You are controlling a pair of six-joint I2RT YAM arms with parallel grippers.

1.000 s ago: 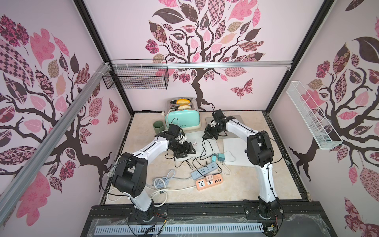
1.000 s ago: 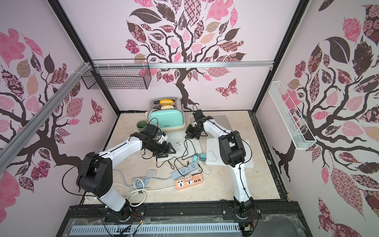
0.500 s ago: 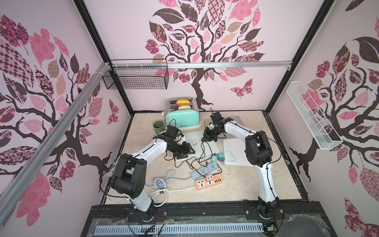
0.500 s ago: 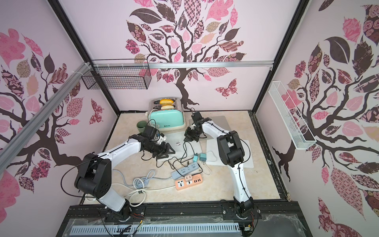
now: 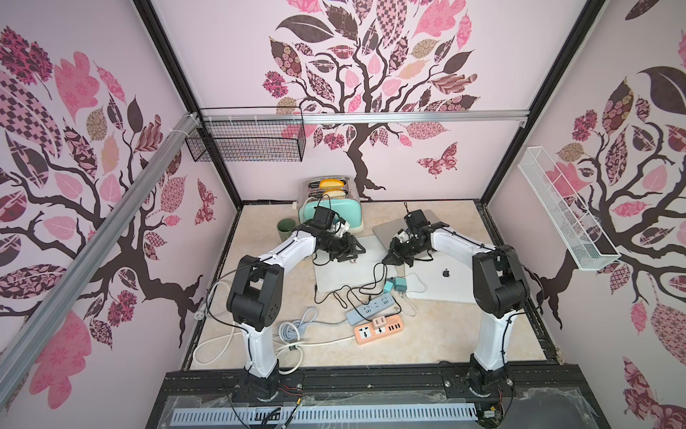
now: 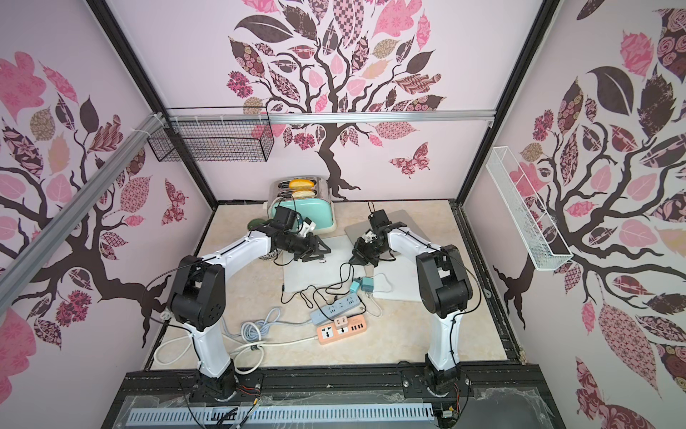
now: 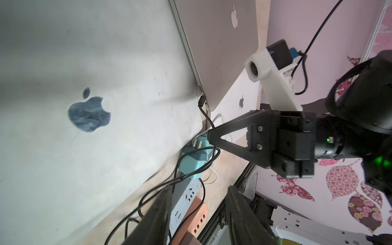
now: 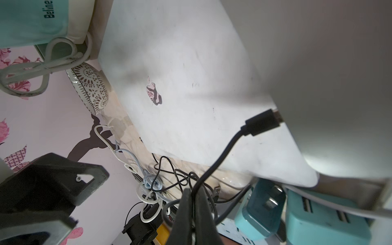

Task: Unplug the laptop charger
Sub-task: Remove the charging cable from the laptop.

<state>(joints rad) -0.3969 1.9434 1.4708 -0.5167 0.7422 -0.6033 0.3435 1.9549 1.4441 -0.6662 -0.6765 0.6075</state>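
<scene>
Right wrist: charger plug (image 8: 262, 124) points lengthwise into the laptop (image 8: 339, 74).

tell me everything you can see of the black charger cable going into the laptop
The black charger cable is thin, round and rubbery-looking. It ends in a blocky black plug at the edge of the grey laptop, a sliver of metal tip showing; whether it is fully seated is unclear. Just back from the plug, the right gripper pinches it between shut jaws. Past that it lies in loose loops on the table beside the grey power strip.
</scene>
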